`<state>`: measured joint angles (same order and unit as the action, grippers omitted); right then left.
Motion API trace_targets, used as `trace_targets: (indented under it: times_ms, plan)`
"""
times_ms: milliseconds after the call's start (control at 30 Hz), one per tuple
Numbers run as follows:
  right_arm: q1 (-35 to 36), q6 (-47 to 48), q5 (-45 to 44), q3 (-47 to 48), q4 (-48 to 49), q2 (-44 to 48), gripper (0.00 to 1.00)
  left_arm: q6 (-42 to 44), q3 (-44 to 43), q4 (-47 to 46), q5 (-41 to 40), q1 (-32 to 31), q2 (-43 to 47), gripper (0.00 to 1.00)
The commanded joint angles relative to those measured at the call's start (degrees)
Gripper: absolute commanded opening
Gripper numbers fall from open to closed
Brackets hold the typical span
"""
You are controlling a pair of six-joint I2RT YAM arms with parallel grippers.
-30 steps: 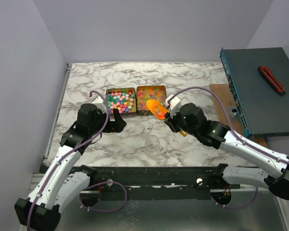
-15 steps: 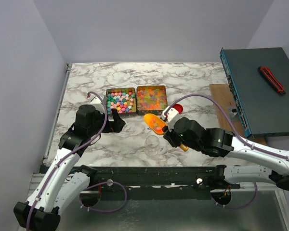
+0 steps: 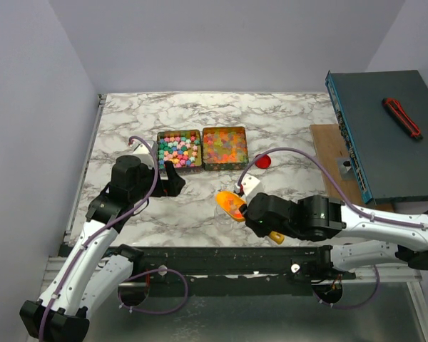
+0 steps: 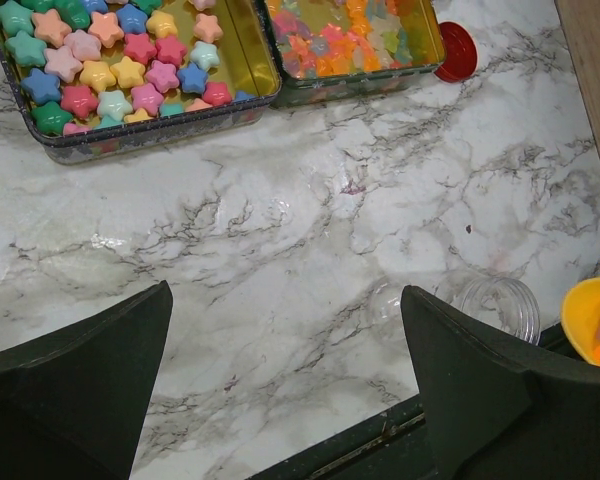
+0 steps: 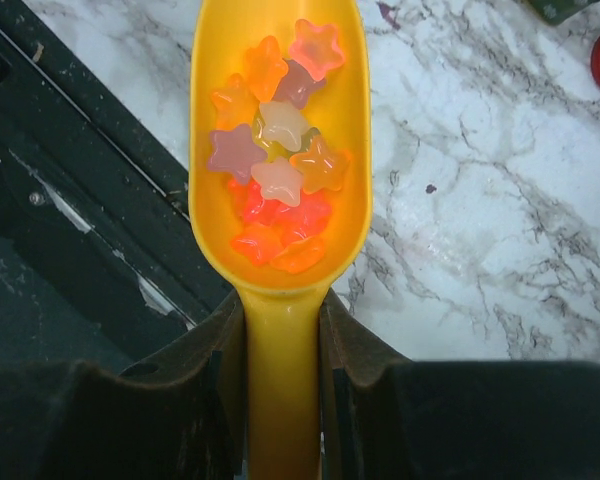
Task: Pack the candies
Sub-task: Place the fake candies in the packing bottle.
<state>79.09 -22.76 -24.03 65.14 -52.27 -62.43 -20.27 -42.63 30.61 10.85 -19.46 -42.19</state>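
Note:
Pastel star candies (image 3: 179, 149) fill the left tin (image 4: 130, 133). Glossy jelly candies (image 3: 224, 147) fill the right tin (image 4: 365, 88). My right gripper (image 3: 255, 212) is shut on the handle of a yellow-orange scoop (image 5: 278, 230). The scoop holds several orange, red and pale jelly stars (image 5: 278, 170). It hangs near the table's front edge, over a clear jar (image 4: 498, 305) that the top view still faintly shows. My left gripper (image 4: 285, 300) is open and empty above bare marble, just in front of the pastel tin.
A round red cap (image 3: 262, 162) lies right of the jelly tin. A blue-grey box (image 3: 392, 142) with a red-black knife (image 3: 401, 117) stands at the right on a wooden board (image 3: 327, 146). A black rail (image 3: 221, 256) runs along the near edge.
My right gripper has carried the loaded scoop from the jelly tin back toward the near edge and over the clear jar, uncovering the red cap. The left arm has barely moved.

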Motion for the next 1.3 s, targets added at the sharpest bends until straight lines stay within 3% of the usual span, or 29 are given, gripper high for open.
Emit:
trace_targets:
  times_ms: [0, 1267]
  plan:
    - [1.30, -5.70, -0.05, 2.80, -6.54, -1.55, 0.01, 0.52, -0.43, 0.85, -1.03, 0.39, 0.93, 0.99]
    - [1.48, -11.39, 7.35, 12.16, -21.47, -13.22, 0.01, 0.76, -0.61, 1.25, -0.63, 0.37, 2.34, 0.99]
